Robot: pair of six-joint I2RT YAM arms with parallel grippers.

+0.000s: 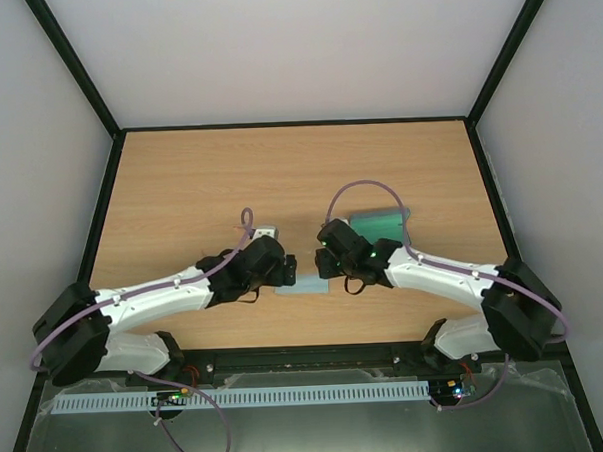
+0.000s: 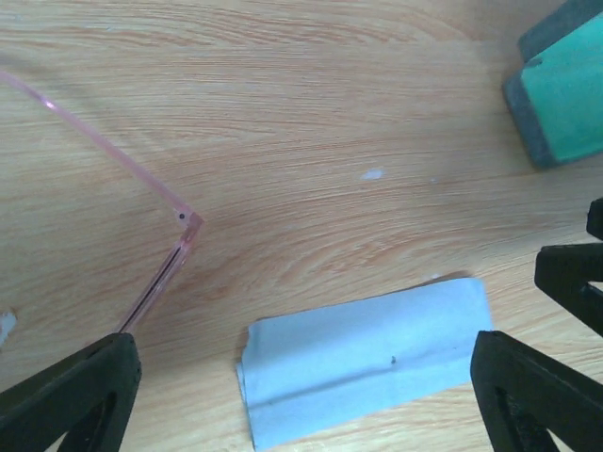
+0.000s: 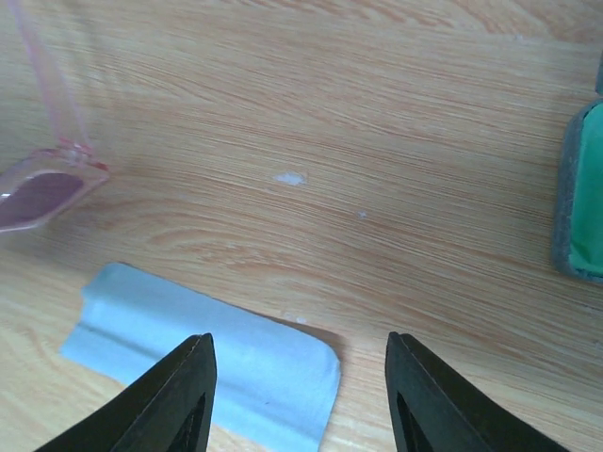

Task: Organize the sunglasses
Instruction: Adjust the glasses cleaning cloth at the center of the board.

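Observation:
The sunglasses are thin, pinkish-red and translucent. In the left wrist view one slender arm runs from the upper left to a hinge, and the frame then runs down toward my left finger. In the right wrist view a lens lies at the left edge. A folded light-blue cloth lies flat on the table between both grippers and also shows in the top view. My left gripper is open and empty over the cloth. My right gripper is open and empty over the cloth's right end.
The grey-blue case lies open with its green inside up, behind the right gripper; it shows at the upper right of the left wrist view and at the right edge of the right wrist view. The wooden table has black edges.

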